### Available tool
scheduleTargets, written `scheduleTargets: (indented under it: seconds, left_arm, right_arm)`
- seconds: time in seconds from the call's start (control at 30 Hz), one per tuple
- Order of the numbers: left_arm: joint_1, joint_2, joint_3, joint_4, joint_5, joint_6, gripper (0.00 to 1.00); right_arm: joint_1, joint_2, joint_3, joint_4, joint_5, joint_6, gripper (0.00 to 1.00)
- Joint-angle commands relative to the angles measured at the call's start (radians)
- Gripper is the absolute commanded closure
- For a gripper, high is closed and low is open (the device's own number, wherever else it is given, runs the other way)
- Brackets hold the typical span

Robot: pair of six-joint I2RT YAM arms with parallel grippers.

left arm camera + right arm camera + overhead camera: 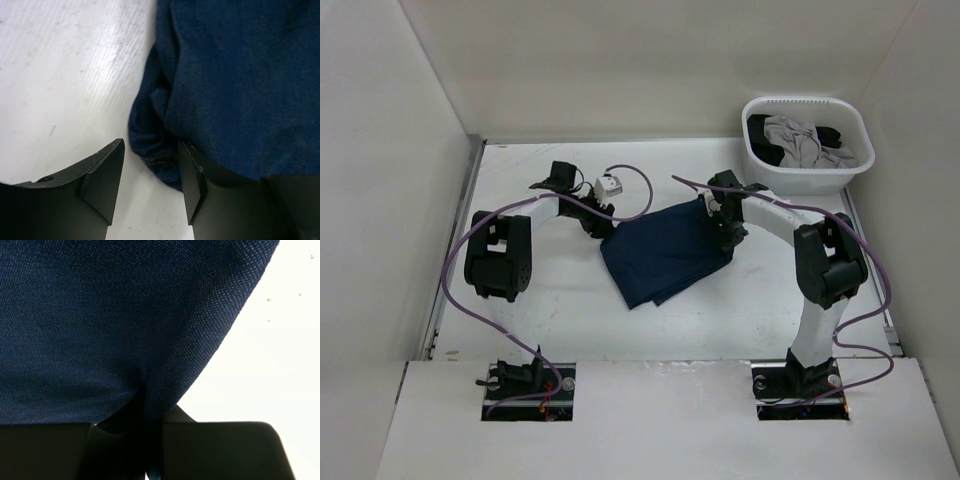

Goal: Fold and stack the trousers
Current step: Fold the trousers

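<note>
So the dark navy jeans (665,250) are lying roughly mid-table, folded up into a chunky, lopsided rectangle that sits at an angle on the white table (550,310). Both arms are reaching in at it, one on each side. The left gripper (150,185) is down at the left edge of the bundle with its jaws spread apart. In the left wrist view, a bunched bit of the denim's edge with some orange stitching sits in the gap between the two fingers (102,177), and nothing is squeezed. The right gripper (150,445) is on the far right corner of the fold, and that one is pinched tight on the fabric. In the right wrist view you can see the cloth pulled into a crease right where the jaws meet, with the denim filling most of that view and bare table off to the right. Over in the far right corner there's a white laundry basket (800,180), well apart from the jeans, with a light grey garment (790,135) and a black garment (835,135) piled inside.
</note>
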Motion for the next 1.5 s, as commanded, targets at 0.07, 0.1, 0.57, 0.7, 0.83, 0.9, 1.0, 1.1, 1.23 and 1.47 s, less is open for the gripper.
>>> scheduleTargets:
  seconds: [0.07, 0.1, 0.57, 0.7, 0.83, 0.9, 1.0, 1.1, 1.23, 1.47]
  left_arm:
    - [-0.054, -0.041, 0.040, -0.081, 0.079, 0.064, 0.53]
    - [-0.065, -0.040, 0.048, -0.101, 0.071, 0.072, 0.53]
    - [-0.177, -0.144, 0.031, -0.256, -0.016, 0.160, 0.45]
    - [-0.210, -0.100, 0.000, -0.285, -0.024, 0.225, 0.44]
    - [-0.247, -0.026, -0.012, -0.263, -0.053, 0.234, 0.47]
    - [-0.250, 0.017, 0.006, -0.235, -0.087, 0.208, 0.49]
    - [-0.244, 0.055, 0.041, -0.212, -0.113, 0.156, 0.52]
    - [-0.232, 0.048, 0.058, -0.218, -0.124, 0.142, 0.63]
    - [-0.197, -0.030, 0.058, -0.201, -0.177, 0.096, 0.95]
    - [-0.043, -0.141, 0.104, -0.239, -0.235, 0.062, 1.00]
  right_arm:
    - [-0.016, -0.030, 0.000, 0.029, 0.004, 0.002, 0.97]
    - [-0.018, -0.032, 0.003, 0.029, 0.004, 0.005, 0.97]
    - [-0.044, -0.052, -0.022, 0.061, 0.006, 0.026, 0.96]
    - [-0.047, -0.052, -0.025, 0.064, 0.007, 0.031, 0.96]
    - [-0.047, -0.060, -0.032, 0.069, 0.009, 0.034, 0.96]
    - [-0.047, -0.061, -0.034, 0.069, 0.009, 0.038, 0.96]
    - [-0.047, -0.067, -0.040, 0.069, 0.010, 0.043, 0.96]
    - [-0.050, -0.076, -0.051, 0.070, 0.012, 0.049, 0.96]
    - [-0.065, -0.084, -0.072, 0.063, 0.013, 0.081, 1.00]
    - [-0.122, -0.141, -0.158, 0.038, -0.028, 0.193, 1.00]
